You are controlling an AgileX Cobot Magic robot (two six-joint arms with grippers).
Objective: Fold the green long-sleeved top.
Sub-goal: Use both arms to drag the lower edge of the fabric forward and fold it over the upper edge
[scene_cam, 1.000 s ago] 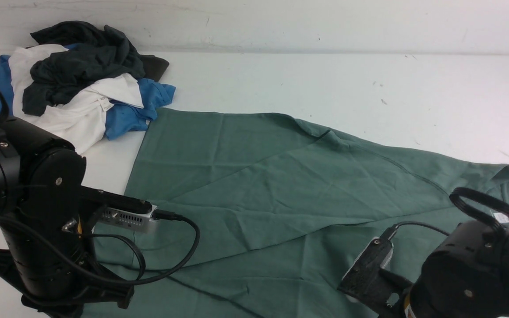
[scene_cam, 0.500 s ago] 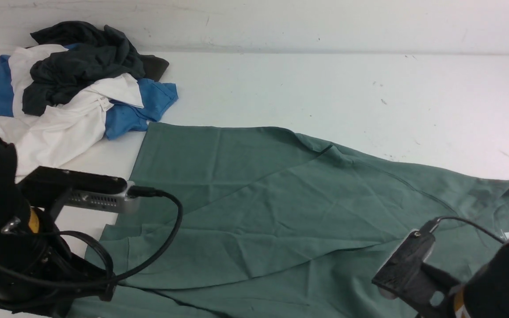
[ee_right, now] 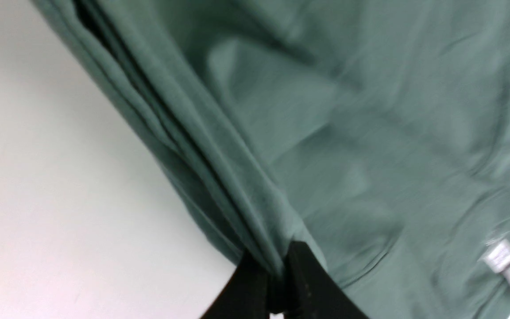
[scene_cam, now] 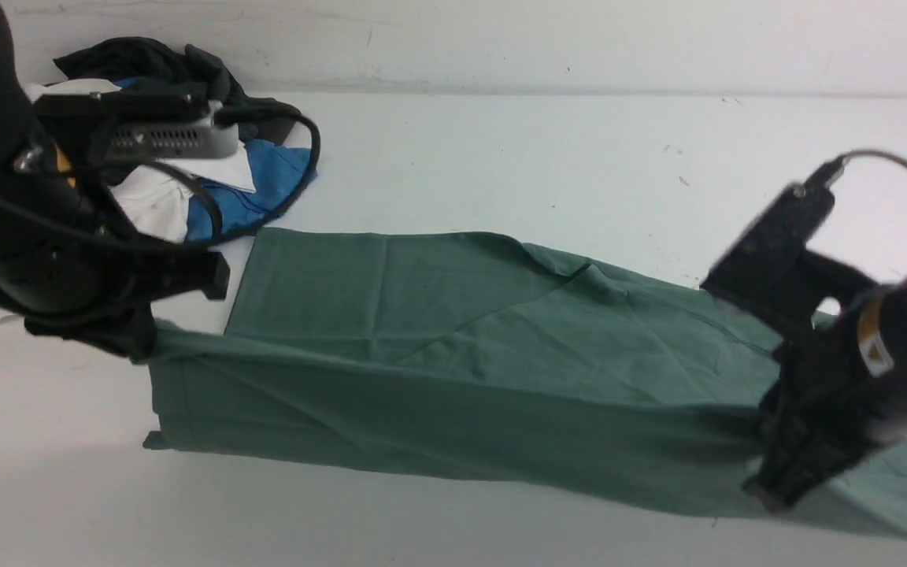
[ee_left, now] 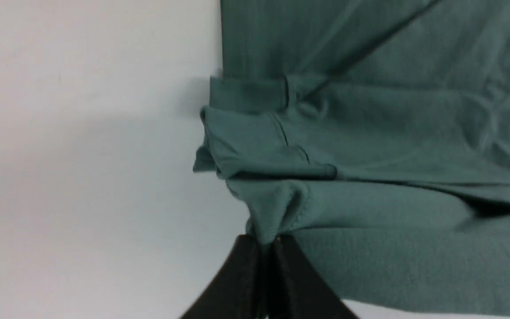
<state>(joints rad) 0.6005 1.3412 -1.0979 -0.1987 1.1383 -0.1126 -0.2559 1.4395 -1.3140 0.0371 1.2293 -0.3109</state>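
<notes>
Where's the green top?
Front view: the green top stretches across the table, near edge pinched by the left claw and right claw, clothes pile behind its left end.

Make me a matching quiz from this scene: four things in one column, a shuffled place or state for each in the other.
1 left pincer
2 right pincer
3 clothes pile
4 neck tag

A far left on the table
B shut on the green long-sleeved top near its tag
C white, on the top
D shut on the top's ribbed corner

Pairs: 1-D, 2-B, 3-A, 4-C
</notes>
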